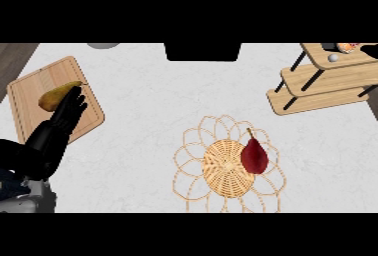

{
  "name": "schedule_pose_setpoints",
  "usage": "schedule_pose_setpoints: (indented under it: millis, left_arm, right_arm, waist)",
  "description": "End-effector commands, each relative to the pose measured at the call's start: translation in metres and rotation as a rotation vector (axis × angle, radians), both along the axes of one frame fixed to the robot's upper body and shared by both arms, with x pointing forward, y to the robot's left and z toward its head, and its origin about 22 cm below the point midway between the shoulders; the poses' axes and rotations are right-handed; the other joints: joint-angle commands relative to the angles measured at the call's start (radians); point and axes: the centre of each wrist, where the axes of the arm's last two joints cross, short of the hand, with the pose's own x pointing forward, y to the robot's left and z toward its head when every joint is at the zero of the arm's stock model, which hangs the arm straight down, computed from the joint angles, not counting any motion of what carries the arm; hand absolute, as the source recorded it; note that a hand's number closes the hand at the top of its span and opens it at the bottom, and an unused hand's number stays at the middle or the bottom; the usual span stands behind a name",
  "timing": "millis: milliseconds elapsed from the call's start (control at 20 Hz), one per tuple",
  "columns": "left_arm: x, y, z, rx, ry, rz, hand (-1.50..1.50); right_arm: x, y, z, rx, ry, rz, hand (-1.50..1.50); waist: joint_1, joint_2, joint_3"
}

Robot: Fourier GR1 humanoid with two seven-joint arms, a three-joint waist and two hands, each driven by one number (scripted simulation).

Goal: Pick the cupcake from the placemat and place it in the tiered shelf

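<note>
Bare surface (155, 95) lies open between the cutting board (44, 90) at left, the placemat (229, 167) at lower centre and the tiered shelf (325, 82) at upper right.

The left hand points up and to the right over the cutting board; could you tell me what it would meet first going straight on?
Probably the yellow pear on the cutting board: the left hand has its fingers already beside it; height is unclear.
</note>
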Motion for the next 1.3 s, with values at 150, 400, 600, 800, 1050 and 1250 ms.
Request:
schedule_pose_setpoints:
  millis: [150,400,600,800,1050,1250]
  left_arm:
    - [-0.013,0.012,-0.002,0.004,0.004,-0.005,0.00]
    - [-0.009,-0.003,0.000,0.002,-0.006,0.014,0.00]
    - [0.003,0.000,0.001,-0.005,0.004,0.005,0.00]
    - [0.000,0.013,-0.008,0.009,0.009,0.050,0.00]
    - [-0.009,0.007,-0.004,0.005,0.002,0.047,0.00]
    - [-0.009,0.012,-0.011,0.003,-0.009,0.043,0.00]
  right_arm:
    - [0.000,0.010,0.036,0.246,-0.215,0.018,-1.50]
    - [-0.010,0.002,0.078,0.427,-0.357,0.073,-1.50]
    - [-0.026,-0.007,0.125,0.653,-0.463,0.043,-1.50]
    - [-0.060,-0.042,0.163,0.869,-0.537,-0.005,-1.50]
    - [-0.112,-0.119,0.176,1.082,-0.556,-0.098,-1.50]
    - [-0.154,-0.172,0.170,1.155,-0.553,-0.089,-1.50]
  waist:
    - [0.002,-0.002,0.002]
    - [-0.004,-0.003,0.003]
    - [-0.015,-0.004,0.002]
    - [-0.035,-0.010,0.002]
    - [-0.038,-0.010,0.004]
    - [-0.030,-0.003,0.004]
